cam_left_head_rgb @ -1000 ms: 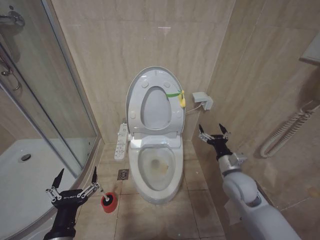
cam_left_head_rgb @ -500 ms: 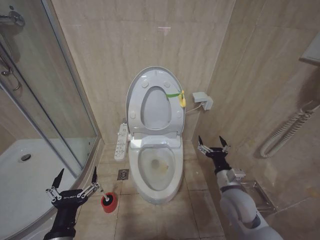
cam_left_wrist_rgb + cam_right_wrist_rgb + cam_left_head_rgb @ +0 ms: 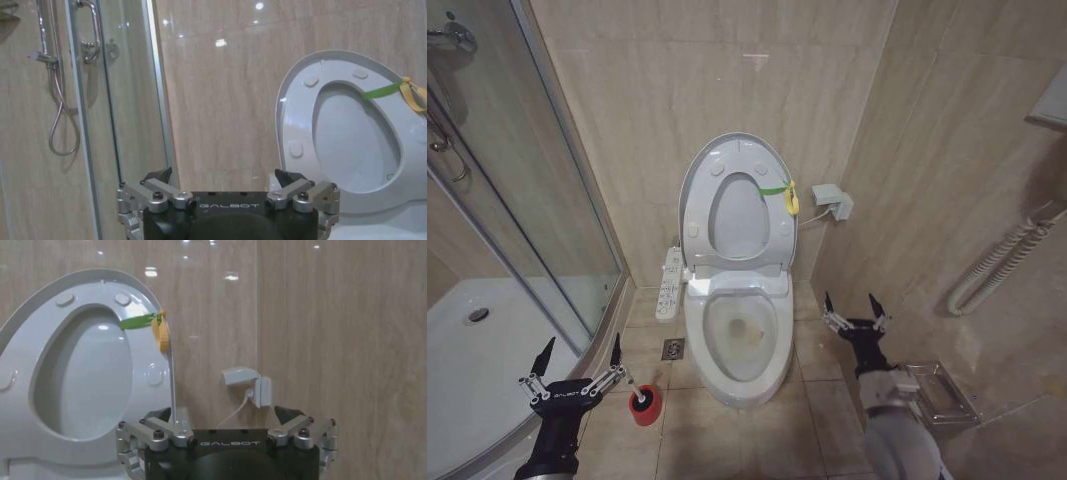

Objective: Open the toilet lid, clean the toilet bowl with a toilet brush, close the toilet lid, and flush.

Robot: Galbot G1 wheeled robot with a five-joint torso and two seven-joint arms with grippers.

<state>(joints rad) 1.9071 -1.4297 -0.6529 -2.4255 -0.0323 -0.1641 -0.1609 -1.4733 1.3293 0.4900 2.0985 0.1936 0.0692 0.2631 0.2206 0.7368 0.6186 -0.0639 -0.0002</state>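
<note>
Both grippers hang with their fingers spread wide and nothing between them. Left gripper (image 3: pixel 575 360) hovers low at the near left, over the curved edge of the white shower tray (image 3: pixel 487 370), just left of the toilet brush. Right gripper (image 3: pixel 855 310) hovers at the right of the toilet, above the beige tiled floor (image 3: pixel 817 410), level with the near half of the bowl and well apart from it.

The large glossy white plastic oval toilet lid (image 3: pixel 699 190) stands upright against the far wall, with the ring-shaped white seat (image 3: pixel 772 225) raised flat against it; small round bumpers show on the seat, and a yellow-green tag (image 3: pixel 785 192) sits at its right edge. Below them the white ceramic elongated toilet bowl (image 3: pixel 772 345) lies open, with brownish stains inside near its middle.

The toilet brush (image 3: pixel 634 389), a slim white handle, stands in its small round red holder cup (image 3: pixel 646 405) on the floor at the near left of the bowl, the handle leaning towards the left gripper.

A white control panel (image 3: pixel 669 283) juts from the toilet's left side. On the right wall, a white plug box (image 3: pixel 831 198) is mounted just beyond the lid, and a shiny metal holder (image 3: pixel 939 393) sits near the right arm. Glass shower screen (image 3: pixel 527 200) closes the left side.
</note>
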